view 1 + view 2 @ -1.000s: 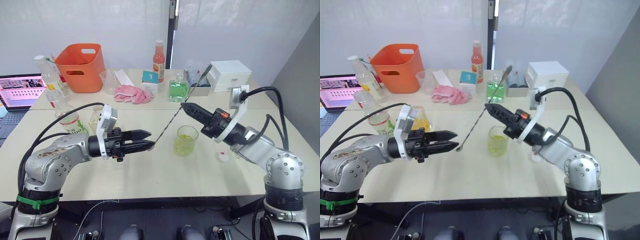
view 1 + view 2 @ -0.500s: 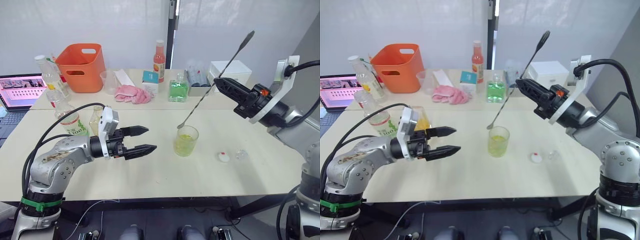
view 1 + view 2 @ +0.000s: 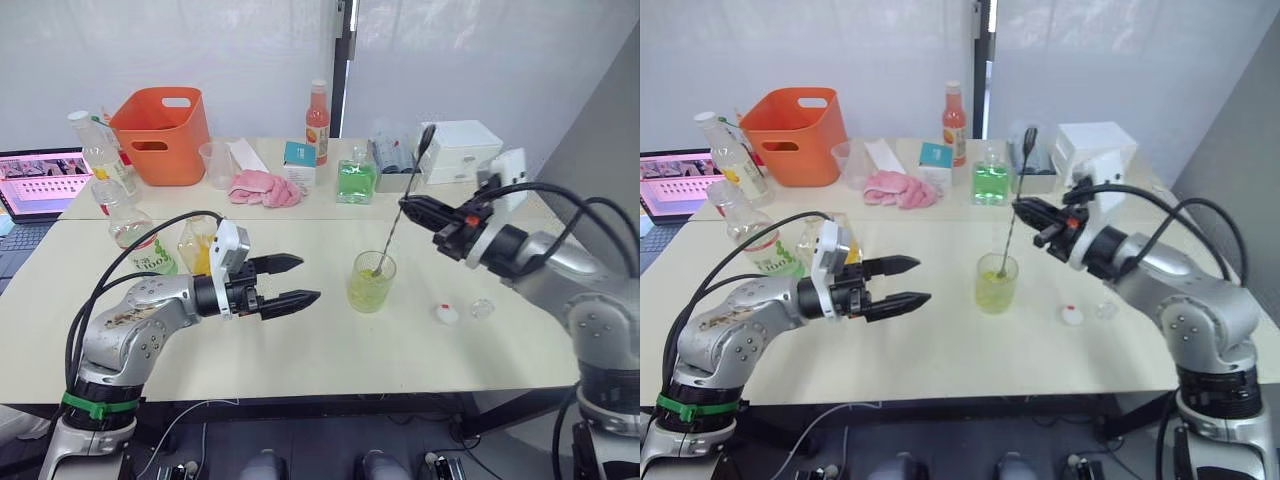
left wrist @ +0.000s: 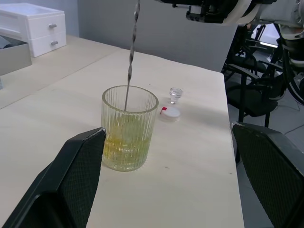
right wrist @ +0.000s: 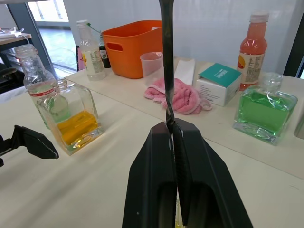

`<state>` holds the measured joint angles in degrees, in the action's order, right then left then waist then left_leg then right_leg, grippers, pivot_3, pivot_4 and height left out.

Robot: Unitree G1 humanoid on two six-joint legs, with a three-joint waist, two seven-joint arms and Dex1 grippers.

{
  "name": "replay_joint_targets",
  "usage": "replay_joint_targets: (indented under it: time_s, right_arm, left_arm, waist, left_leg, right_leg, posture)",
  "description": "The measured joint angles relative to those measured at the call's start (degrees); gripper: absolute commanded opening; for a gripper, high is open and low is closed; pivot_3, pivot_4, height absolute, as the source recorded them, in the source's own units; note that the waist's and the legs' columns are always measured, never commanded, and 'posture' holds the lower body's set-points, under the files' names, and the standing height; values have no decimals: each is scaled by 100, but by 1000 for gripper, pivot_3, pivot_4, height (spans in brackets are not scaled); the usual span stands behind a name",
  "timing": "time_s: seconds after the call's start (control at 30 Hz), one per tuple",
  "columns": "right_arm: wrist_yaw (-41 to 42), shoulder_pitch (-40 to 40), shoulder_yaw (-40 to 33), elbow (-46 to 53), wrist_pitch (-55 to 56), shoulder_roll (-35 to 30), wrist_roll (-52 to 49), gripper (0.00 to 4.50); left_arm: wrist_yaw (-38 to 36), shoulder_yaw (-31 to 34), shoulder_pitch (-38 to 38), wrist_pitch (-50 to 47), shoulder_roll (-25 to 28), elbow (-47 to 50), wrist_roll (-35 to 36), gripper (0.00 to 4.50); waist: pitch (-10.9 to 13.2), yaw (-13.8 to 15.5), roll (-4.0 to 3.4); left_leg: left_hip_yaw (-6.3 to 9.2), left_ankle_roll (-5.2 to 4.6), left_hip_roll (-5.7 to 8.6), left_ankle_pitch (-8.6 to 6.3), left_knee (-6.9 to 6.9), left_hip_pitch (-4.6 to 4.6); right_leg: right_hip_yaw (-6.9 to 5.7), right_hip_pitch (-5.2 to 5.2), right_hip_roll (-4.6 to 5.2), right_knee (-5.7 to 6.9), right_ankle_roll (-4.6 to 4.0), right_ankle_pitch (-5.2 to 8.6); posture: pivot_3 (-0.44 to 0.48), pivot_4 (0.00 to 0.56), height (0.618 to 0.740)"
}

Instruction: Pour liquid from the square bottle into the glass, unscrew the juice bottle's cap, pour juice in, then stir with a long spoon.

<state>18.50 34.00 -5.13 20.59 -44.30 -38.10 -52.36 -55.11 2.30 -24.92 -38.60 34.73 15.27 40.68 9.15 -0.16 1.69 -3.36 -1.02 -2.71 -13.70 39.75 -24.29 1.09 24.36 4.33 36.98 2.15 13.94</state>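
Twisted metal spoon [image 3: 398, 214] dips into ribbed glass [image 3: 372, 281] mid-worktop.
Right gripper [image 3: 407, 205] pinches the thin stem, arm reaching level; left gripper [image 3: 300, 280] hovers wide open, empty, beside it.

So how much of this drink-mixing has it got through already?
Most of it. The glass already holds yellow-green liquid, and the juice bottle's cap lies off on the table, so both pours look done. Right now the right claw is shut on the long spoon, whose bowl end sits inside the glass. The left claw hangs open nearby, holding nothing. Only the stirring remains.
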Motion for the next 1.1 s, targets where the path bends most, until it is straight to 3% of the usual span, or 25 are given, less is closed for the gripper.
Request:
replay_joint_targets:
  time_s: [0.37, 0.77, 1.1]
  right_arm:
    - [534, 10, 174, -304, 509, 96, 1175, 0]
    - [1127, -266, 5, 254, -85, -264, 884, 0]
    - [907, 59, -44, -411, 5, 533, 977, 0]
  left_arm:
    - [-7, -6, 0, -7, 55, 4, -9, 4477]
    - [59, -5, 11, -16, 17, 96, -6, 4477]
    - [59, -1, 8, -25, 21, 96, -8, 4477]
  waist:
    - [0, 34, 0]
    - [0, 55, 0]
    - [0, 56, 0]
  left_leg:
    - [1, 0, 1, 0, 0, -1]
    - [1, 0, -1, 0, 0, 1]
    - [0, 0, 2, 0, 1, 0]
  right_leg:
    - [-3, -1, 1, -1, 0, 0]
    - [-4, -2, 0, -1, 0, 0]
    - [-4, -2, 0, -1, 0, 0]
  posture:
    - [0, 150, 715]
    - [0, 150, 715]
    - [0, 150, 715]
